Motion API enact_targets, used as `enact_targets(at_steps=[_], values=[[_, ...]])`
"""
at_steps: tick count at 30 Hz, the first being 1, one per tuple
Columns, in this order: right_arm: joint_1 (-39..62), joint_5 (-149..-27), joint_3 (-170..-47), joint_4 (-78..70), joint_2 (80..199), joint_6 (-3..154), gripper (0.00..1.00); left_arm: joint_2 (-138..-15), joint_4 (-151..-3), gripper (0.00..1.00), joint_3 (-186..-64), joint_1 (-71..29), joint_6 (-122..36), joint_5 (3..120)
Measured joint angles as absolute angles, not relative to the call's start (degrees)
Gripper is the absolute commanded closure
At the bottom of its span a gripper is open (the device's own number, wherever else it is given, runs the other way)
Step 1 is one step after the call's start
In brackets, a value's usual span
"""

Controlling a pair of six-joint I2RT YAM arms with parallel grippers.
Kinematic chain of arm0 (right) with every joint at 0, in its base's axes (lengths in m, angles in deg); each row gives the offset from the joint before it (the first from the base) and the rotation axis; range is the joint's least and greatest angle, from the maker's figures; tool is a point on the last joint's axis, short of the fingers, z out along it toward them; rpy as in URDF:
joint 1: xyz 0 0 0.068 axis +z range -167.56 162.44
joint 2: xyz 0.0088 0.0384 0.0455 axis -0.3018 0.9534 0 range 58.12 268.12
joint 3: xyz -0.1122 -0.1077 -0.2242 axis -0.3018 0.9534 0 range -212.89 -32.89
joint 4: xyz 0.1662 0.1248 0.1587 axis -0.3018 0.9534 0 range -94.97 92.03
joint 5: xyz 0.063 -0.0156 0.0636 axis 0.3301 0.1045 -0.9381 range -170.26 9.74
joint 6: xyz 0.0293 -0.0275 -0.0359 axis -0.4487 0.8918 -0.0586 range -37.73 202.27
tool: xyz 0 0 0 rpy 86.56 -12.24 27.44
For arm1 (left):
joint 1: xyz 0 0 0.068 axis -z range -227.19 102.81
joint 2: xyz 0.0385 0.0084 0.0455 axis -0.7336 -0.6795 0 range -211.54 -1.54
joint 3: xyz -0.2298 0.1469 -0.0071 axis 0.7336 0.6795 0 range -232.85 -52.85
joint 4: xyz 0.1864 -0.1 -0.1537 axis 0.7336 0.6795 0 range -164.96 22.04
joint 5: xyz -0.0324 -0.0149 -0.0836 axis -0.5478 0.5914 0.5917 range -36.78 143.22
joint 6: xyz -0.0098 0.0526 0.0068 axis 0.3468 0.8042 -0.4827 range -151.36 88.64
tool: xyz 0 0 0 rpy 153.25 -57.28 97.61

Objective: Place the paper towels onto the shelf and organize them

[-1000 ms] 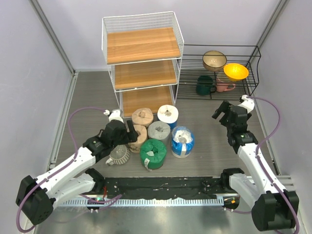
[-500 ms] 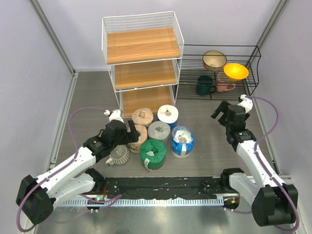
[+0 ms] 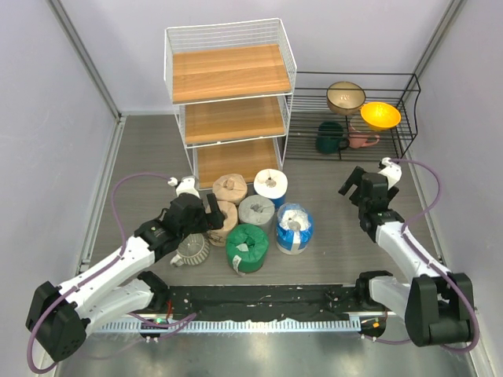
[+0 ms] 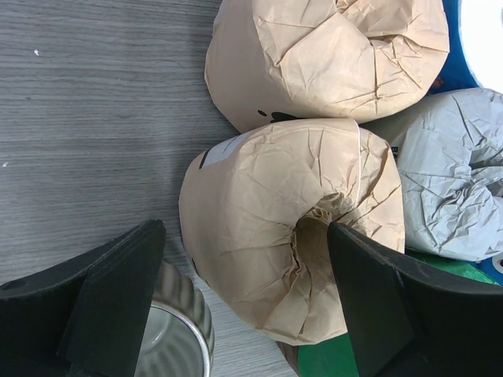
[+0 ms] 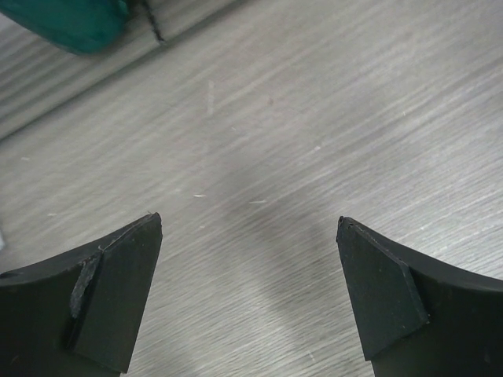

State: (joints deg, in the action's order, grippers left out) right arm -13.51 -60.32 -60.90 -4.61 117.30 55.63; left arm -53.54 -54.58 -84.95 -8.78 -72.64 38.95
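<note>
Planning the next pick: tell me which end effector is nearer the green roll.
Left. The left end effector straddles a tan roll just beside the green roll; the right end effector hangs far off, near the black rack.

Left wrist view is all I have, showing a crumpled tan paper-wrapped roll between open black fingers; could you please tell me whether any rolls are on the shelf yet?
Observer: None yet. All three wooden boards of the tall white wire shelf are bare, and the six wrapped paper towels stand on the grey table in front of it.
Operator: Thank you. Where is the other arm?
Observer: The right gripper hangs open over the table, holding nothing, near the low black wire rack.
Operator: And the ribbed rim by my left finger?
Observer: That is a ribbed pale mug, standing beside the tan roll on the side nearer the arm bases.
</note>
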Motion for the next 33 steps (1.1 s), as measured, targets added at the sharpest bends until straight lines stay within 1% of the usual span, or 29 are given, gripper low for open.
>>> enact_targets(at_steps=[3, 6, 14, 18, 21, 25, 27, 33], values=[[-13.5, -59.8, -60.2, -5.4, 118.9, 55.6, 0.02, -53.5, -54.5, 0.09, -84.9, -8.8, -72.5, 39.0], [-13.5, -60.0, -59.9, -5.4, 116.4, 55.5, 0.02, -53.5, -54.5, 0.08, -84.9, -8.8, -72.0, 38.9], [-13.5, -61.8, -59.5, 1.9, 96.1, 54.4, 0.02, -53.5, -54.4, 0.06, -84.9, -8.8, -71.4, 38.9], [-13.5, -63.1, -59.5, 7.2, 88.8, 52.9, 0.02, -53.4, -54.4, 0.06, -84.9, -8.8, -71.4, 39.0], [-13.5, -63.9, -59.6, 10.5, 85.9, 52.1, 0.01, -53.0, -54.2, 0.05, -84.9, -8.8, -71.3, 38.9], [-13.5, -64.1, -59.6, 12.5, 86.9, 51.9, 0.00, -52.1, -53.9, 0.05, -84.9, -8.8, -71.4, 38.9], [-13.5, -64.1, -59.6, 12.2, 89.3, 51.8, 0.00, -51.9, -53.6, 0.05, -84.9, -8.8, -71.4, 38.9], [-13.5, -63.6, -59.5, 4.6, 102.0, 51.9, 0.00, -51.0, -52.9, 0.04, -84.9, -8.8, -71.3, 38.9]])
